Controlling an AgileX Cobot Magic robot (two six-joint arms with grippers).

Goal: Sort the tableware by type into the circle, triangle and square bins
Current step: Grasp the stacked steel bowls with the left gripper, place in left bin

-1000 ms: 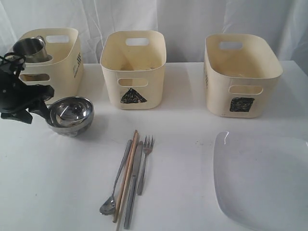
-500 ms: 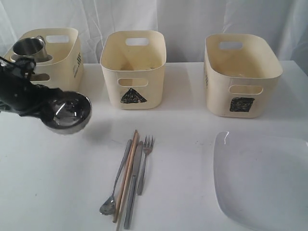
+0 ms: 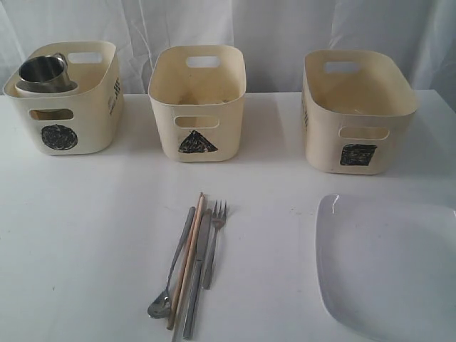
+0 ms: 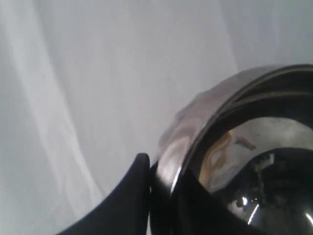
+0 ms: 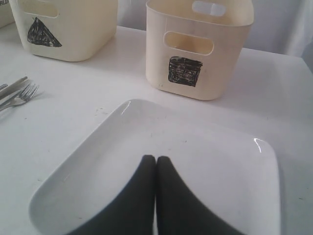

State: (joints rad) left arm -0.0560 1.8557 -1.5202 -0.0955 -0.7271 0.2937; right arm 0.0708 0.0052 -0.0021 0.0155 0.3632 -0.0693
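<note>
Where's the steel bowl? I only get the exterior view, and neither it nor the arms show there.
Observer: In the left gripper. The left wrist view shows the steel bowl close up, with a dark finger on the outside of its rim and only curtain behind it.
Operator: And the other arm?
Observer: The right gripper is shut, fingertips pressed together with nothing between them, over the white plate.

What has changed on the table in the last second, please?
The left pincer lifted the steel bowl off the table and carried it out of the exterior view; it still grips the rim. The circle bin, triangle bin, square bin, mug, cutlery and plate stayed put.
</note>
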